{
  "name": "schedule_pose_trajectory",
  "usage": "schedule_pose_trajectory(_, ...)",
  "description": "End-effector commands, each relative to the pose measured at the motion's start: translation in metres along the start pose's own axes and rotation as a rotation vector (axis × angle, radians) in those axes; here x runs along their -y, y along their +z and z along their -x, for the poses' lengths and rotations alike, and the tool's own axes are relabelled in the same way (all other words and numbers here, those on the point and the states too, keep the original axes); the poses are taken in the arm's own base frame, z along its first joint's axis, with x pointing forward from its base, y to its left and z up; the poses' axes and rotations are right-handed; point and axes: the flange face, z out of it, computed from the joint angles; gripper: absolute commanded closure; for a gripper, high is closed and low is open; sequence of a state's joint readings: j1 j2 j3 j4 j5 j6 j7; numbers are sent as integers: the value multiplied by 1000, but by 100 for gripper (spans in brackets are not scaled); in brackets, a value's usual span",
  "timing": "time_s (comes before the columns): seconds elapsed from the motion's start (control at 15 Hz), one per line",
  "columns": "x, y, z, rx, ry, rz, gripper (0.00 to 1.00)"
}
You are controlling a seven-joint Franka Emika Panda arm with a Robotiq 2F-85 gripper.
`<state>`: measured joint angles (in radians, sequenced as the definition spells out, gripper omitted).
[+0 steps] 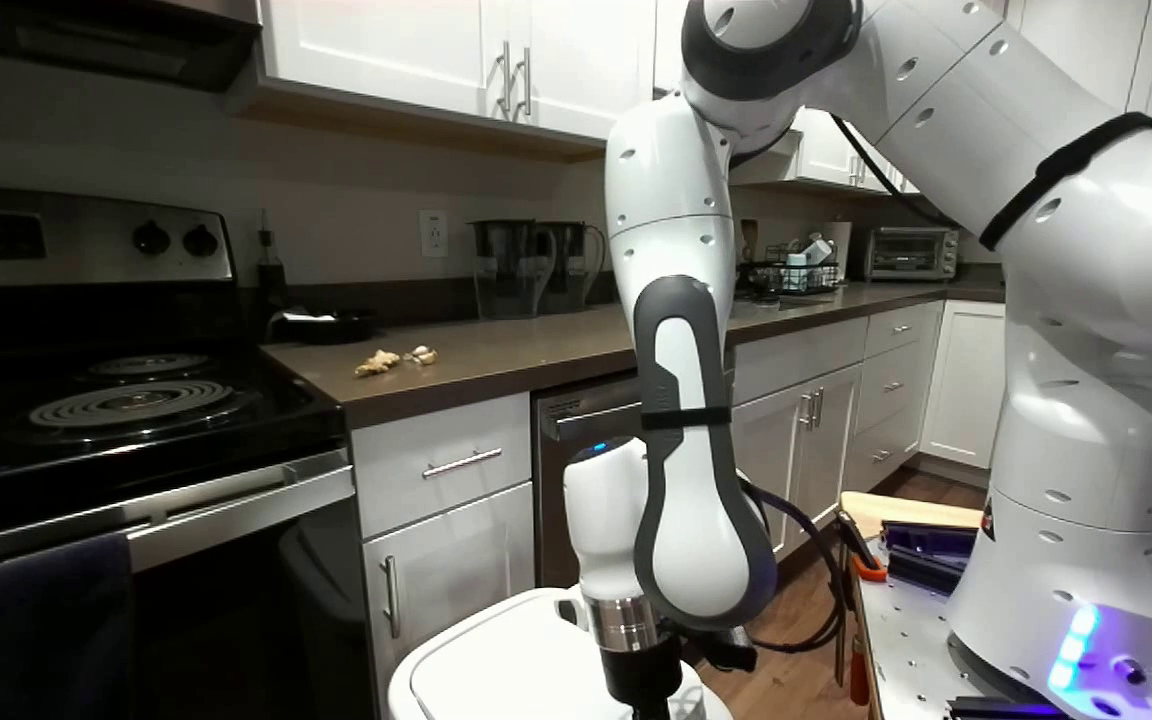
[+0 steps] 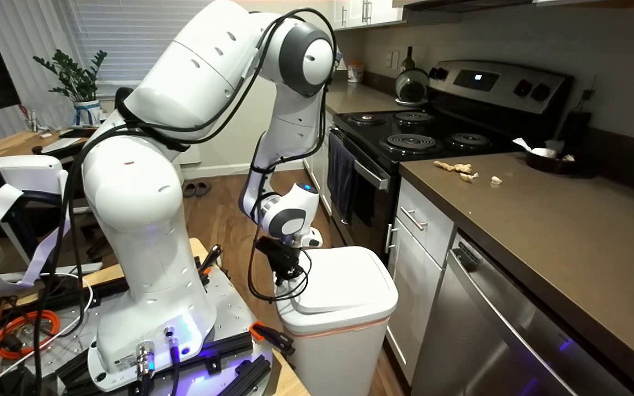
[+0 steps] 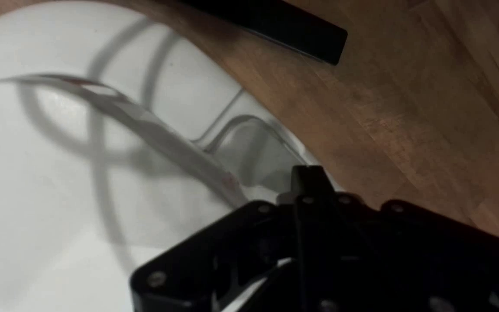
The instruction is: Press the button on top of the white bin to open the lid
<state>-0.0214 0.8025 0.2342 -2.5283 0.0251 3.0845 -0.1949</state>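
One arm (image 2: 201, 82) had the whole job. The white bin (image 2: 333, 357) stood between the robot's worktable (image 2: 229, 311) and a kitchen cabinet (image 2: 415, 280), probably put there so that its top fell within reach, low enough to be pressed from above. Its lid (image 2: 344, 280) lay across it, down or nearly so; whether it had been released could not be told. In the wrist view a grey panel, which I took for the button (image 3: 251, 149), sat in the bin's top just outside the lid's curved edge, and the gripper (image 3: 312, 177) covered one end of it. The fingers (image 3: 305, 184) were pressed together with nothing between them, presumably so that two thin tips made a single stiff poker; whether they touched the button was hidden. Working at that edge left most of the lid uncovered, which would give it room to spring up, though the wrist (image 2: 287, 220) hung close overhead and might get in its way. The arm leaned out from its base (image 2: 152, 308), bent over high, and dropped steeply through the forearm (image 1: 701, 520). In both exterior views the gripper hung below the wrist, a posture that suited a short downward push better than a sideways shove.
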Motion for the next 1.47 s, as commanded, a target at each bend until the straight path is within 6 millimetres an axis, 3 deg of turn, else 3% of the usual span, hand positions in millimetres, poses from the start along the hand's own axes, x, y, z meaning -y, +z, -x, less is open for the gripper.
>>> schedule_pose_trajectory(0.0, 2, -20, 3, 92, 34, 0, 97)
schedule_pose_trajectory(0.53, 6, -88, 6, 284, 64, -14, 97)
schedule_pose_trajectory(0.93, 9, -138, 6, 240, 71, -4, 97)
schedule_pose_trajectory(1.4, 11, -172, 19, 185, 83, -19, 97)
